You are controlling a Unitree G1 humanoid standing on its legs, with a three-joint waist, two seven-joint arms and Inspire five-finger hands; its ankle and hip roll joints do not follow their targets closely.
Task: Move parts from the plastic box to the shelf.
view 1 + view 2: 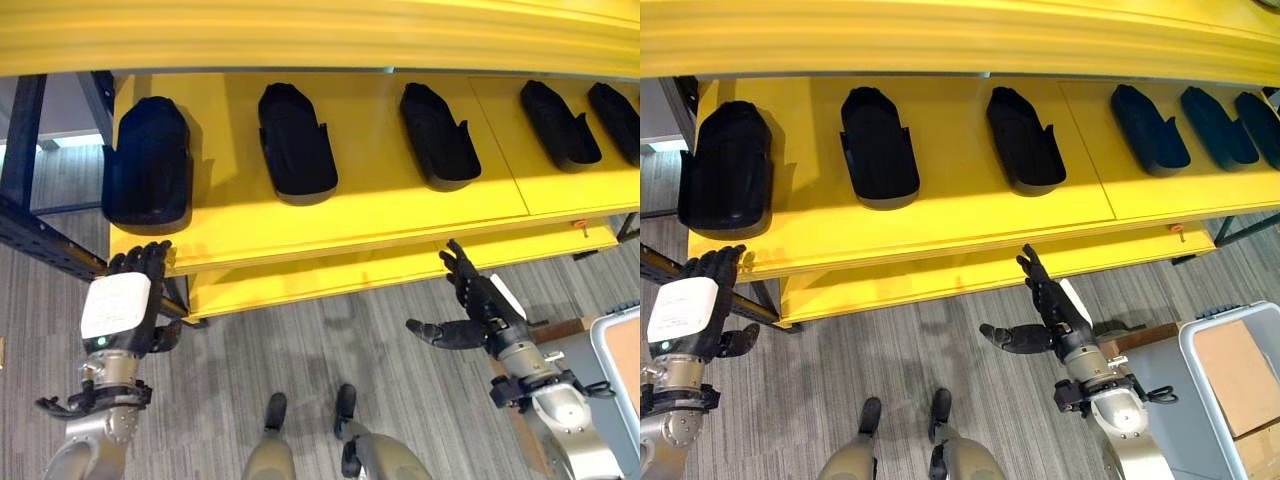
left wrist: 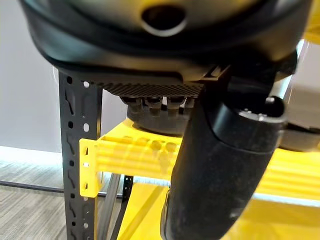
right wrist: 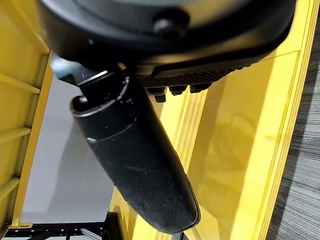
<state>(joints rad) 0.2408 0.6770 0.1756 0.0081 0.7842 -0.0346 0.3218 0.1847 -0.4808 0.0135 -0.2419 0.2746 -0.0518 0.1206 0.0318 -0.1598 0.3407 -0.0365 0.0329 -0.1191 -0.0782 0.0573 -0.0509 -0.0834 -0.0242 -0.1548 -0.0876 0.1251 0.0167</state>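
Both hands empty, fingers spread: left hand [image 1: 125, 305] at 8 o'clock, right hand [image 1: 478, 305] at 4, below yellow shelf [image 1: 370, 215] holding black parts [image 1: 296, 144]; plastic box [image 1: 1210, 345] at 4.

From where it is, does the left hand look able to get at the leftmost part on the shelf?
Probably yes. The left hand sits open at the shelf front edge, just below the leftmost part, with nothing between them.
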